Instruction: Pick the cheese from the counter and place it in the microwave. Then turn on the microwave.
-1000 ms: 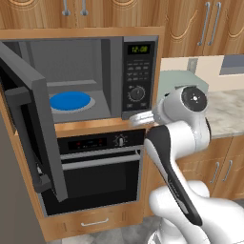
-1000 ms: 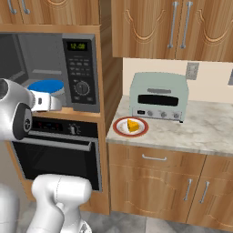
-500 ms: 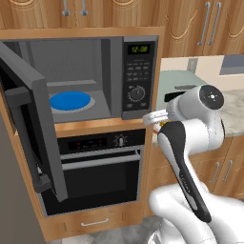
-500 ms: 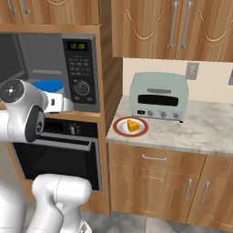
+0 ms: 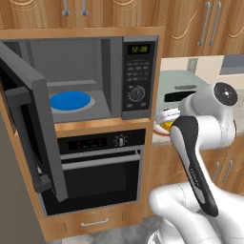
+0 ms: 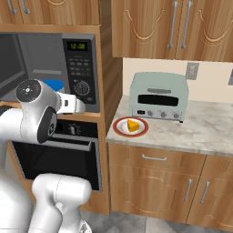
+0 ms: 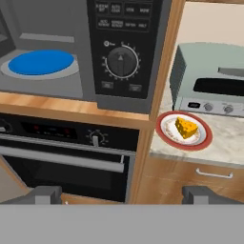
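Gripper spread wide and holding nothing, it hangs in front of the oven, with the arm bent at the elbow and reaching level toward the desk. On the desk the cheese, a small yellow-orange wedge, sits on a red-rimmed plate just before the toaster oven, beside the microwave whose door hangs open.

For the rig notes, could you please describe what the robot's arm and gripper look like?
The arm is glossy white with rounded, bulbous links, a black band along one link and near-black round caps with a small white centre at the joints. The gripper ends in two small, blocky dark grey finger tips. No cables are visible, but there is small lettering along the black band.
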You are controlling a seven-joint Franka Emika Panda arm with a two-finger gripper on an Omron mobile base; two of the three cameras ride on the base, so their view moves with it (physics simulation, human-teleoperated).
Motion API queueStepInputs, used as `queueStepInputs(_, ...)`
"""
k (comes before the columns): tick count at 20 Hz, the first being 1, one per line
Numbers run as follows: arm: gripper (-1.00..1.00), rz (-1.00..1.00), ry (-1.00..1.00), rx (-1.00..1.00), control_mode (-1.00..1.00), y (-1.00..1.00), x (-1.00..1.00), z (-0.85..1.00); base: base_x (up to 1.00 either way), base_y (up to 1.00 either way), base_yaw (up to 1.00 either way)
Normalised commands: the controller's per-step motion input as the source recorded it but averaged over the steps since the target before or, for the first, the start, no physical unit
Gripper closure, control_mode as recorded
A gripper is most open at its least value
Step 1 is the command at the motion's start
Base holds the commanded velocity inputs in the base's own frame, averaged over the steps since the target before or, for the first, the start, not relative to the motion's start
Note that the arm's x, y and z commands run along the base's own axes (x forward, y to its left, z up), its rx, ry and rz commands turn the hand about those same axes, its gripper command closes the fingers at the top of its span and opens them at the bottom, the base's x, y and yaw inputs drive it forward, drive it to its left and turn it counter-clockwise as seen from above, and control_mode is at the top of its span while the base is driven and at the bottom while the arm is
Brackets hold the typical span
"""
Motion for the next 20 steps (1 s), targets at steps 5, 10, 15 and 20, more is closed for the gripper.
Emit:
queueStepInputs(5,-1.00,0.00,0.06,0.00,-1.00,-0.34,0.09,-0.04,0.00,0.00,0.00)
queueStepInputs(10,-1.00,-0.01,0.05,0.00,-1.00,-0.30,0.12,-0.04,0.00,0.00,0.00)
queueStepInputs(15,-1.00,0.00,0.06,0.00,-1.00,-0.27,0.15,-0.02,0.00,0.00,0.00)
queueStepInputs(20,-1.00,0.00,0.08,0.00,-1.00,-0.27,0.16,-0.06,0.00,0.00,0.00)
